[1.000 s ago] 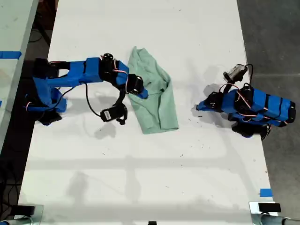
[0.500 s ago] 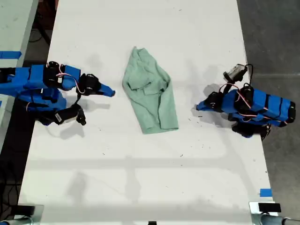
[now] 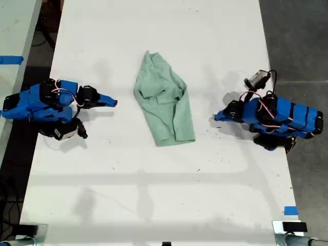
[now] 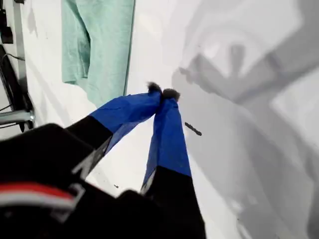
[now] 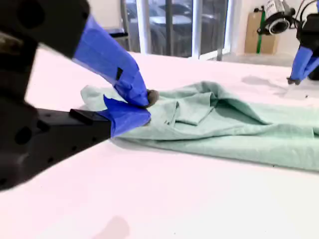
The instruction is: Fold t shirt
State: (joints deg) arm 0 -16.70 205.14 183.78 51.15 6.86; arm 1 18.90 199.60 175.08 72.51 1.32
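The pale mint-green t shirt [image 3: 166,102] lies folded into a long bundle in the middle of the white table [image 3: 154,195], also seen in the first wrist view [image 4: 94,45] and the second wrist view [image 5: 224,124]. My second gripper [image 3: 113,102] sits at the exterior view's left, a short gap from the shirt, its blue fingertips [image 5: 144,107] shut with nothing between them. At the exterior view's right, my first gripper [image 3: 217,117] rests low over the table, jaws shut and empty [image 4: 162,93], apart from the shirt.
A blue tape mark [image 3: 290,210] sits near the table's edge at the exterior view's lower right. Another table with blue tape [image 3: 10,59] stands at that view's left. Dark floor [image 3: 297,41] lies beyond the right edge.
My second gripper has let go of the shirt's edge and pulled back toward the exterior view's left, folding its arm in. The shirt lies still. The first arm has not moved.
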